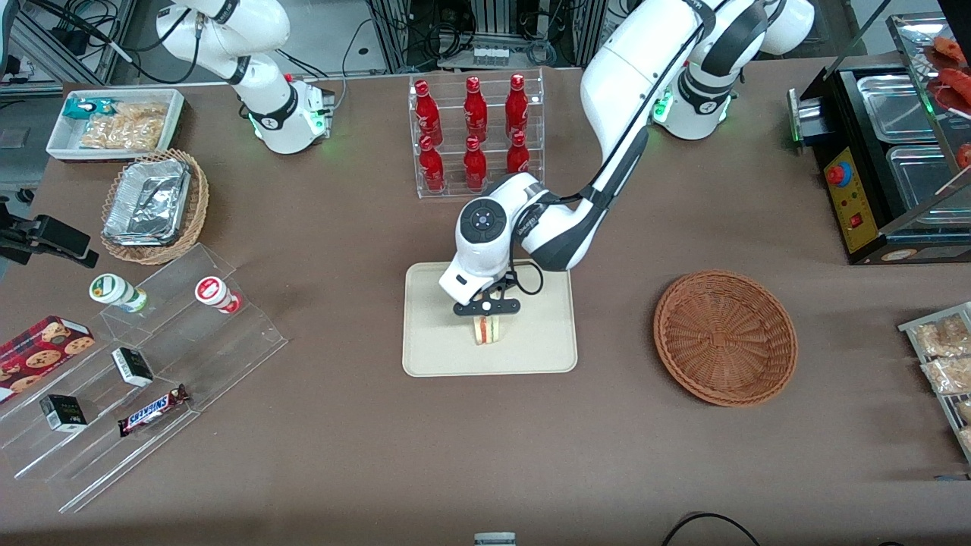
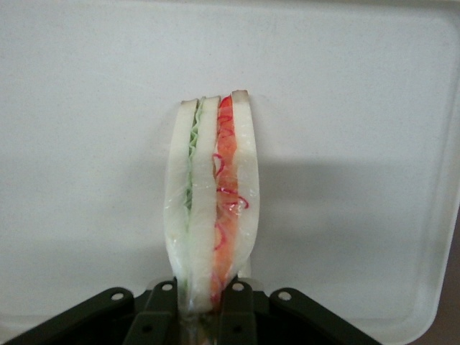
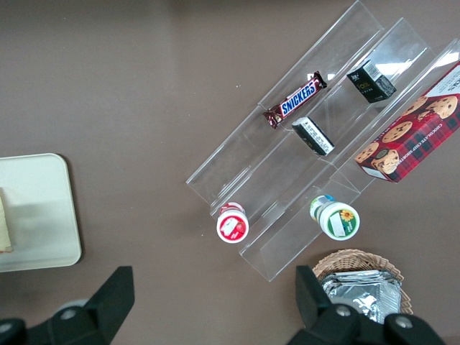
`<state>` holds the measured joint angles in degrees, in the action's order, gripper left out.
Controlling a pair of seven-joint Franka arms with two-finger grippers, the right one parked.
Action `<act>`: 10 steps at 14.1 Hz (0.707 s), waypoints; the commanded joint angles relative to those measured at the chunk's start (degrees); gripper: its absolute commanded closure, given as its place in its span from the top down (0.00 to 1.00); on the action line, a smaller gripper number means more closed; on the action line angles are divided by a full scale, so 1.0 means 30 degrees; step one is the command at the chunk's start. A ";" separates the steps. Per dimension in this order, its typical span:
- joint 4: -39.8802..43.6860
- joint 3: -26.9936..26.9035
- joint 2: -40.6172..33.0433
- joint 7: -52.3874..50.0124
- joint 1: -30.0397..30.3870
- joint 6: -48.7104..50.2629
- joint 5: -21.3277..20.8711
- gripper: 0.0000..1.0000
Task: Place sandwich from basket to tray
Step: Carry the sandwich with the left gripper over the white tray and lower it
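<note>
Front view: gripper (image 1: pixel 488 317) low over tray (image 1: pixel 432 356), fingers clamped on sandwich (image 1: pixel 488 329). Sandwich upright on its edge, on or just above tray surface, contact not clear. Basket (image 1: pixel 724 337) apart from tray, toward working arm's end of table, nothing in it. Rack of red bottles (image 1: pixel 476 133) farther from camera than tray. Toward parked arm's end: clear stepped stand (image 1: pixel 152 364) with Snickers bar (image 1: pixel 152 410), two small dark boxes and two round tubs; cookie box (image 1: pixel 42 350) on stand; tan wicker basket with foil trays (image 1: pixel 152 205); white bin of snacks (image 1: pixel 114 121) farther off.

Left wrist view: sandwich (image 2: pixel 212 208) gripped at one end between black fingers (image 2: pixel 237 313), white bread outside, green layer and red layer inside, wrapped in clear film. Tray (image 2: pixel 359 108) pale beneath, shadow of sandwich falling on it.

Right wrist view: corner of tray (image 3: pixel 43 215), sliver of sandwich (image 3: pixel 4 230) at picture's edge.
</note>
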<state>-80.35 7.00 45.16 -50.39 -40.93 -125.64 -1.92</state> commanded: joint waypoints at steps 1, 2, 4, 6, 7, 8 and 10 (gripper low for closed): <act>0.0591 -0.0194 -0.0138 -0.0339 -0.0098 0.0044 0.0169 1.00; 0.0678 -0.0223 -0.0401 -0.0341 -0.0069 0.0363 0.0141 1.00; 0.0826 -0.0282 -0.1045 -0.0138 -0.0068 0.1095 -0.0063 1.00; 0.0914 -0.0282 -0.1981 -0.0078 0.0048 0.2265 -0.0123 1.00; 0.0798 -0.0311 -0.2595 -0.0078 0.0107 0.2735 -0.0152 1.00; 0.0797 -0.0573 -0.3181 -0.0049 0.0166 0.3871 -0.0181 1.00; 0.0710 -0.0984 -0.4353 -0.0019 0.0166 0.5167 -0.0240 1.00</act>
<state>-76.67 5.05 36.41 -50.62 -40.60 -113.42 -2.04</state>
